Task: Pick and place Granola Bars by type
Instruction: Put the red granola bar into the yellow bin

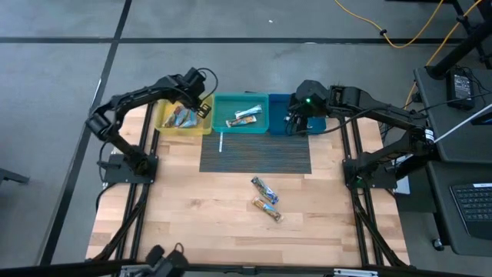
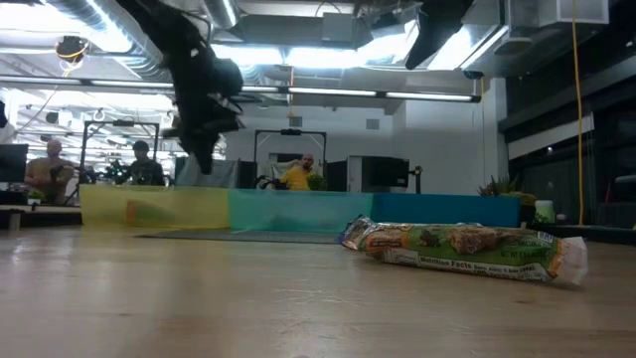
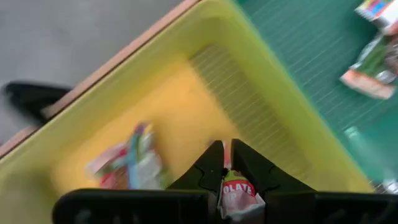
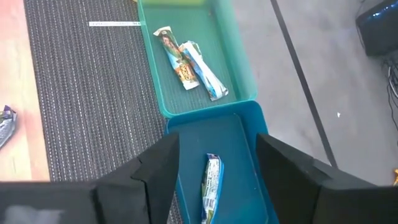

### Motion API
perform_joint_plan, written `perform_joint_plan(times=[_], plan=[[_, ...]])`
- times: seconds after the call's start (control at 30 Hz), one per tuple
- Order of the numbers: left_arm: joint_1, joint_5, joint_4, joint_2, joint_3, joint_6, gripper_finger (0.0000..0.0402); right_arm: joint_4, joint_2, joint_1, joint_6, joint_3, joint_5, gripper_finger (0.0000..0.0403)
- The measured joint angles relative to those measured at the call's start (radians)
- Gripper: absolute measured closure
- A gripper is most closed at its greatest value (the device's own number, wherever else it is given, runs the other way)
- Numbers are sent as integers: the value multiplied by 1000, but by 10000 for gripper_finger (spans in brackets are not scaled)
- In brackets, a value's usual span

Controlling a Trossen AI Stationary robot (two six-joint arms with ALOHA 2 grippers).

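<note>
1. We start at the left gripper [image 3: 225, 163]: it hangs over the yellow bin [image 1: 163, 125], fingers pinched on a red-wrapped bar [image 3: 238, 193], its printed end poking out between them

2. Below it in that bin we see another bar [image 3: 132, 163] lying flat, blurred, with more packed beside it in the high view

3. Across the row, the right gripper [image 4: 214, 163] hovers over the blue bin [image 4: 233, 134], fingers spread wide with nothing between them; one bar [image 4: 212, 185] lies on the bin floor right under it

4. Between those two sits the teal bin [image 1: 224, 104], holding two bars [image 4: 186, 61] that lie side by side

5. Out on the bare wood, well apart from the bins, we count two more bars [image 1: 265, 198] waiting; the near one fills the low view [image 2: 462, 250]

6. A thin white strip [image 1: 220, 142] lies on the dark mat [image 1: 256, 155] in front of the bins; we leave it alone

7. Our read: the left arm is mid-delivery, the right has just finished or is about to lift away

8. What could go wrong here: the red bar is held by one end, so if the fingers part off-centre it could tip onto the yellow rim and slide out

9. The wrappers are shiny and slick, so a shallow pinch on the two left on the wood could squirt one across the table

10. With both arms crowding the bin row, we'd watch for the wrists brushing if they head for the wood together
</note>
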State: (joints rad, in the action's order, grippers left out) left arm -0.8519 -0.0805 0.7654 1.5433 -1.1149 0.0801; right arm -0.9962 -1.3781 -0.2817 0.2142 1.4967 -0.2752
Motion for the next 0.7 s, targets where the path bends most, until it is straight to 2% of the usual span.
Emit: perform_joint_plan(times=[0.13,0.5,0.7], plan=[[13,55,-87,64,0,-4,385,-4,0,0,-22,0,0,189],[20,52,-153,157,0,-13,383,-17,0,0,-51,0,0,189],[14,39,-170,147,0,-41,351,-15,0,0,-49,0,0,189]])
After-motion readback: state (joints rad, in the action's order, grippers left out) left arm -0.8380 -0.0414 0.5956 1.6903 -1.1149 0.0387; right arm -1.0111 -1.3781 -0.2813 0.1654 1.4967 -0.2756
